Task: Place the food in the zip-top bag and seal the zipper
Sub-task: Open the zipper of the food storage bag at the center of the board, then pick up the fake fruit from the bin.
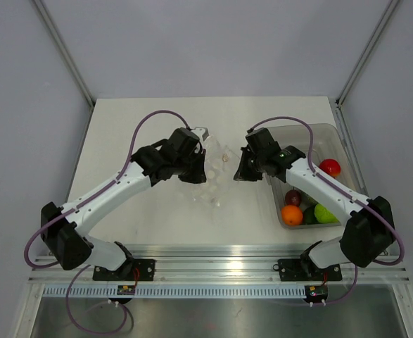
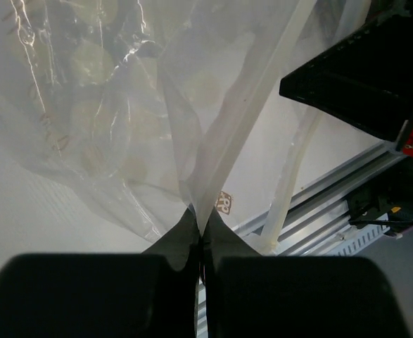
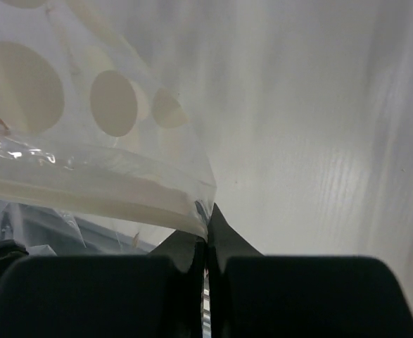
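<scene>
The clear polka-dot zip-top bag (image 1: 212, 176) hangs between my two grippers above the table's middle. My left gripper (image 1: 198, 160) is shut on the bag's left rim; in the left wrist view its jaws (image 2: 201, 224) pinch the zipper strip (image 2: 252, 105). My right gripper (image 1: 240, 169) is shut on the bag's right corner, seen in the right wrist view (image 3: 207, 227) with the zipper strip (image 3: 93, 191) running left. The food lies in the grey tub (image 1: 336, 141): an orange (image 1: 291, 215), a dark red ball (image 1: 293, 197), green rounds (image 1: 324, 213) and a red fruit (image 1: 329, 167).
The tub stands at the table's right side, beside my right arm. A metal rail (image 1: 220, 267) runs along the near table edge. Grey walls close in the back and sides.
</scene>
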You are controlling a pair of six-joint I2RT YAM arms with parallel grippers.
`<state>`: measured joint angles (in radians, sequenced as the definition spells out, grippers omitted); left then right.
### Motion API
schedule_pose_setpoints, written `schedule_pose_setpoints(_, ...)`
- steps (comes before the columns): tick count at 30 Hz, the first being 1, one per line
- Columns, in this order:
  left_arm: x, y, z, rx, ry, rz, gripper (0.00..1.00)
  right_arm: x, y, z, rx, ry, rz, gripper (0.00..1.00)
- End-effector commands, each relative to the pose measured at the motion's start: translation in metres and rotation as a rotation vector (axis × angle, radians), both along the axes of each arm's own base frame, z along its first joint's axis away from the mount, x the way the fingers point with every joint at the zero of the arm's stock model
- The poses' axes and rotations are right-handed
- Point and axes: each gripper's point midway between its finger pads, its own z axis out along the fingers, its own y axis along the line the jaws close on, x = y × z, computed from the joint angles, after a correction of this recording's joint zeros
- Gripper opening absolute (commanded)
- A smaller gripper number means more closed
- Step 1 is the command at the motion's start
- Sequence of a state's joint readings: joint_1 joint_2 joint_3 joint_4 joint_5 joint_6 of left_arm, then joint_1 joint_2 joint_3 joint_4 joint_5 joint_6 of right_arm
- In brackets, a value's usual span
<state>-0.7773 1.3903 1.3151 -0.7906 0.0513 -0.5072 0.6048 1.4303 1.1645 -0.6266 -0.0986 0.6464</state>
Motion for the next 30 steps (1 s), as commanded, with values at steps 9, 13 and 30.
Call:
schedule_pose_setpoints(9,0.029,-0.053,-0.021,-0.061,0.107,0.010,0.00,0.010,-0.046,-0.008,-0.173,-0.040,-0.088,0.39)
schedule_pose_setpoints(13,0.042,-0.050,-0.032,0.010,0.104,0.043,0.00,-0.003,-0.054,0.030,-0.121,-0.112,-0.101,0.80)
schedule_pose_setpoints(30,0.046,-0.056,-0.033,0.006,0.101,0.029,0.00,-0.066,-0.196,-0.004,-0.244,0.135,-0.704,0.99)
